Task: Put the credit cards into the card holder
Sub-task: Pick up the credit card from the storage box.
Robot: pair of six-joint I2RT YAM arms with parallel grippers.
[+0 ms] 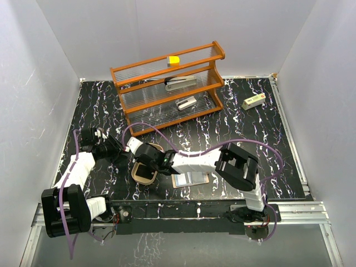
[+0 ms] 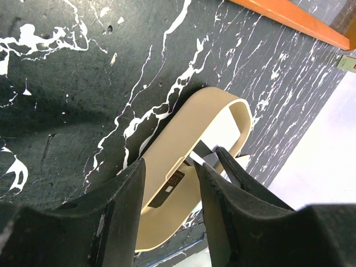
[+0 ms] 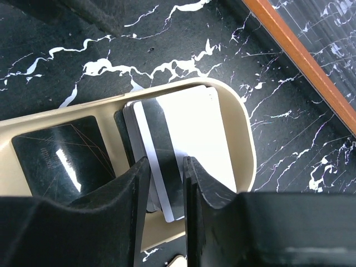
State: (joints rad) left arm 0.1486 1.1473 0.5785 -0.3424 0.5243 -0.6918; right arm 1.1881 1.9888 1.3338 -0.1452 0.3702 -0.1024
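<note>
The tan oval card holder (image 1: 137, 173) lies on the black marbled table in front of the arms. In the right wrist view the card holder (image 3: 245, 144) contains a dark card (image 3: 55, 158) and a stack of white credit cards (image 3: 158, 139) with a dark stripe. My right gripper (image 3: 166, 161) hovers over that stack, its jaws a narrow gap apart and a card's end showing between them. My left gripper (image 2: 169, 167) stands by the near end of the card holder (image 2: 183, 139), jaws apart; I cannot tell whether they touch it. More cards (image 1: 192, 179) lie on the table to the right.
At the back stands an orange rack (image 1: 214, 80) with two grey staplers (image 1: 181, 82) (image 1: 187, 102) and a yellow block (image 1: 174, 60). A white box (image 1: 253, 102) lies at the back right. White walls enclose the table.
</note>
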